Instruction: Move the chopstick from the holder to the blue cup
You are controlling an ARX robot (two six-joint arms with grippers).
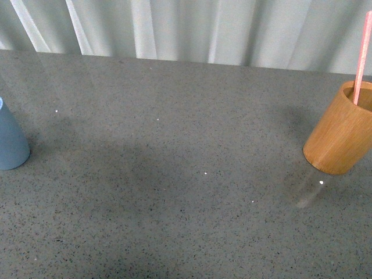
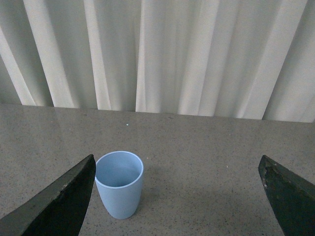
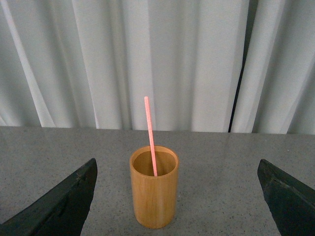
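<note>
Backdrop: a pale pleated curtain (image 1: 192, 29) fills the top strip of the front view, just behind the table's far edge.
Surface: a grey speckled table (image 1: 174, 192) takes up the rest of the frame, with a wide bare middle.
Holder: the wooden holder (image 1: 340, 136) stands upright at the right edge of the front view.
Blue cup: the blue cup (image 1: 9, 142) is at the left edge, cut off by the frame. My left wrist view shows it upright and empty.
Chopstick: the chopstick (image 1: 361, 55) stands in the holder, leaning on its rim, and its top ends just inside the upper right corner.
Left gripper: my left gripper (image 2: 177, 162) is spread wide and holds nothing, with the cup ahead of it.
Right gripper: my right gripper (image 3: 177, 164) is also spread wide and empty, facing the holder.
Progress: I judge nothing is done yet. Grasping, lifting out, carrying across and lowering in all remain.
Room: holder and cup sit well apart, with nothing between them. The stick must clear the holder's rim, and the curtain behind limits reach past the far edge.
</note>
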